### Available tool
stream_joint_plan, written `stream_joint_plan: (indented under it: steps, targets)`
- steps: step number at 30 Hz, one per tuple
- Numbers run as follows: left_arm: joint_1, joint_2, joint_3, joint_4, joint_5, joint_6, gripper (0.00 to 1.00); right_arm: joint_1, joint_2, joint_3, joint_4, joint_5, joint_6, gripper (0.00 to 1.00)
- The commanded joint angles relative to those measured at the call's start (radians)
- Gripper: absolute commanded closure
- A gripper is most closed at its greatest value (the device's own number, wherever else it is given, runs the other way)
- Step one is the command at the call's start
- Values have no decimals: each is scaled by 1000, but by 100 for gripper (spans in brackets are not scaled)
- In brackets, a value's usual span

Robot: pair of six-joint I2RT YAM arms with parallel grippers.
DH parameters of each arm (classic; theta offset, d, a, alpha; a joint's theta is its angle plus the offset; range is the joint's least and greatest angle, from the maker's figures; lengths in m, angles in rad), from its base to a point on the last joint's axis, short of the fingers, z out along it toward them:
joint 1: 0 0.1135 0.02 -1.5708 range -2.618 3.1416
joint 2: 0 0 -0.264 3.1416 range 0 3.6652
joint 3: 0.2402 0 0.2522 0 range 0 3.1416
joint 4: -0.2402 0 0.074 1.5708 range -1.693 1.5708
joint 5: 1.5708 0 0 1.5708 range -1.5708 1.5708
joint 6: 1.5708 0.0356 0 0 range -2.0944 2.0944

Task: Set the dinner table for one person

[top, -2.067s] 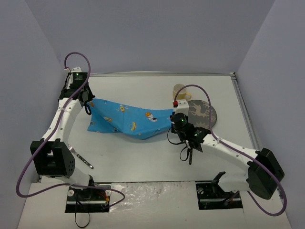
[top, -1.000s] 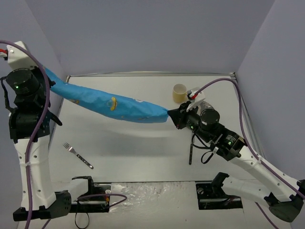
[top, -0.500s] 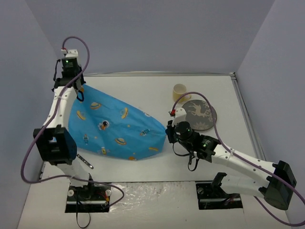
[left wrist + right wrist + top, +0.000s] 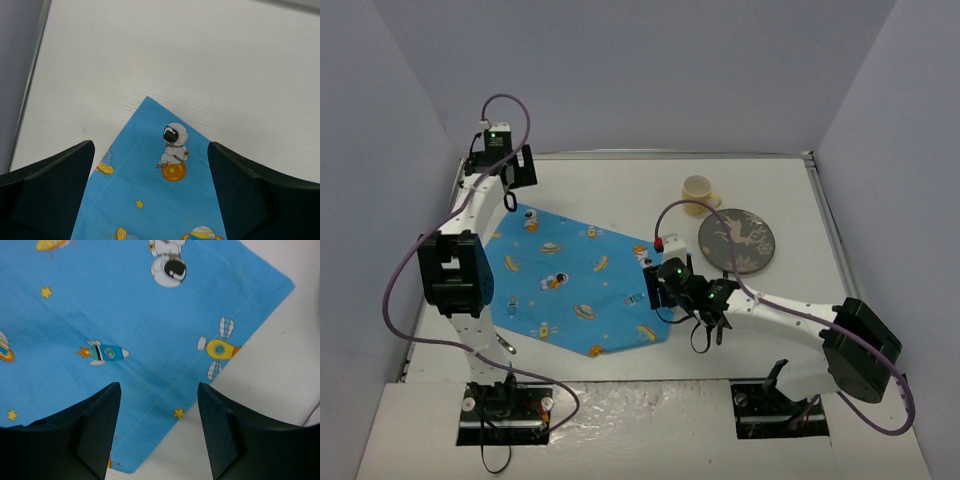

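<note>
A blue cartoon-printed cloth (image 4: pixel 570 285) lies spread flat on the white dinner table (image 4: pixel 620 185). My left gripper (image 4: pixel 509 192) hovers open over the cloth's far left corner. In the left wrist view that corner (image 4: pixel 167 185) lies flat between the gripper's (image 4: pixel 150 200) wide-apart fingers (image 4: pixel 45 192). My right gripper (image 4: pixel 654 290) is open above the cloth's right edge. In the right wrist view the cloth (image 4: pixel 125 325) and bare table (image 4: pixel 280 390) show between that gripper's (image 4: pixel 159 440) dark fingers (image 4: pixel 240 435). Neither gripper holds anything.
A dark patterned plate (image 4: pixel 736 241) sits right of the cloth, with a cream cup (image 4: pixel 697 189) behind it. A fork (image 4: pixel 504 346) lies at the near left, partly hidden by the left arm. Metal edge strips run along the table's back and right sides.
Both grippers have opened and let go of the cloth. It was stretched in the air between them, then was lowered, and now lies flat. The right arm has moved left and nearer.
</note>
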Motion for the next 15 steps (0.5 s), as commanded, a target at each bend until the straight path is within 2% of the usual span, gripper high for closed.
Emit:
stream_joint_plan:
  steps: [1, 4, 6, 11, 15]
  targets:
    - [3, -241, -83, 79, -30, -102, 3, -86, -11, 113, 36, -41, -86, 39]
    - [3, -269, -168, 15, -47, -191, 3, -178, 32, 149, 34, -161, -131, 39]
    - [3, -265, -236, -7, -55, -264, 3, -233, 77, 180, 33, -186, -157, 37]
    - [3, -263, -388, 32, -86, -371, 3, -298, 174, 274, 28, -248, -259, 31]
    - [4, -209, -409, 31, -95, -393, 3, -335, 273, 328, 26, -300, -312, 25]
